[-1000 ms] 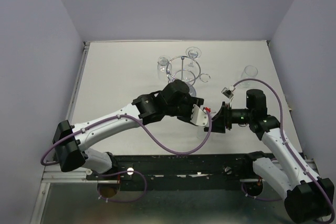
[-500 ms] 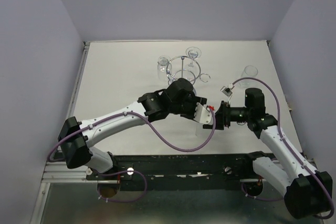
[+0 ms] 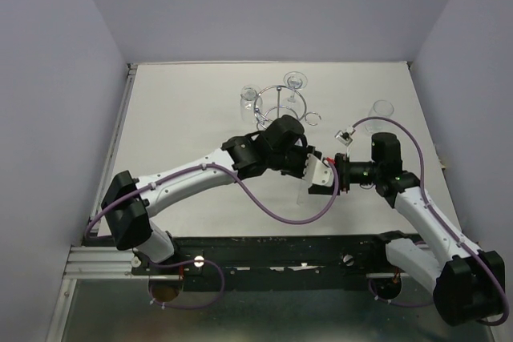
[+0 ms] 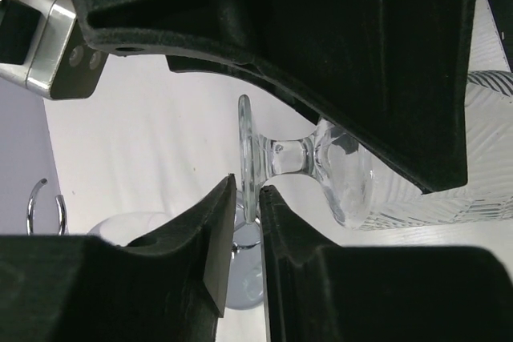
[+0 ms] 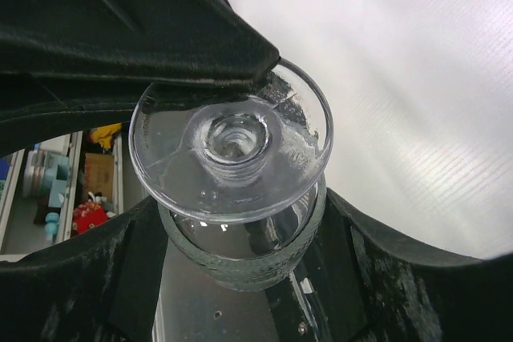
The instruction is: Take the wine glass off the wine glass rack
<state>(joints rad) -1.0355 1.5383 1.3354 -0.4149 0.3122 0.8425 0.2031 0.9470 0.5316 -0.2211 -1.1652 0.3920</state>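
A clear wine glass (image 4: 288, 156) lies sideways in the air between my two grippers, off the rack. My left gripper (image 4: 247, 190) is closing on the edge of its round foot (image 4: 245, 138). My right gripper (image 5: 240, 234) faces the foot (image 5: 232, 150), with its fingers (image 5: 377, 270) pressed on both sides of the ribbed bowl (image 5: 240, 266). In the top view the left gripper (image 3: 319, 175) and right gripper (image 3: 337, 175) meet in front of the wine glass rack (image 3: 280, 106), a chrome wire stand behind them.
Two glasses (image 3: 249, 98) (image 3: 295, 81) still hang on the rack, with a free loop holder (image 3: 313, 119) on its right. Another glass (image 3: 383, 109) stands on the table at the far right. Purple cables loop from both arms.
My left arm has moved only a little. My right gripper has barely moved and still sits around the bowl.
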